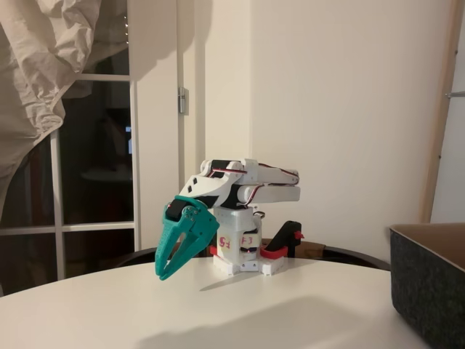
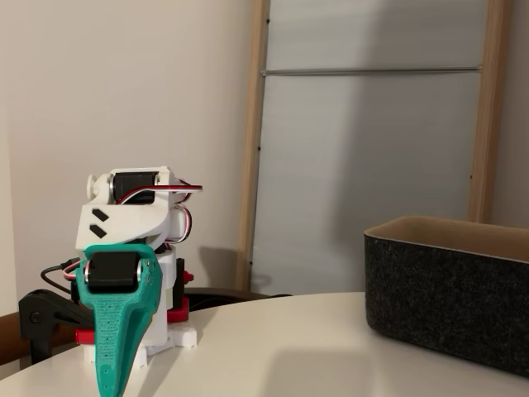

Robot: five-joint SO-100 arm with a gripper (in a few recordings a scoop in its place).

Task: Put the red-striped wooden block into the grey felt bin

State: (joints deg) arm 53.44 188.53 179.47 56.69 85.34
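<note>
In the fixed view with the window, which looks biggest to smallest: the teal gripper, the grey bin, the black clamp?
1. grey felt bin, though cropped and nearest the camera
2. teal gripper
3. black clamp

The grey felt bin runs off the right and bottom edges in a fixed view, and its far right end is cropped in another. There the teal gripper meets the bottom edge, its tip cut off; seen end-on, its fingers' spacing cannot be made out. The bin's walls hide its floor.
</note>
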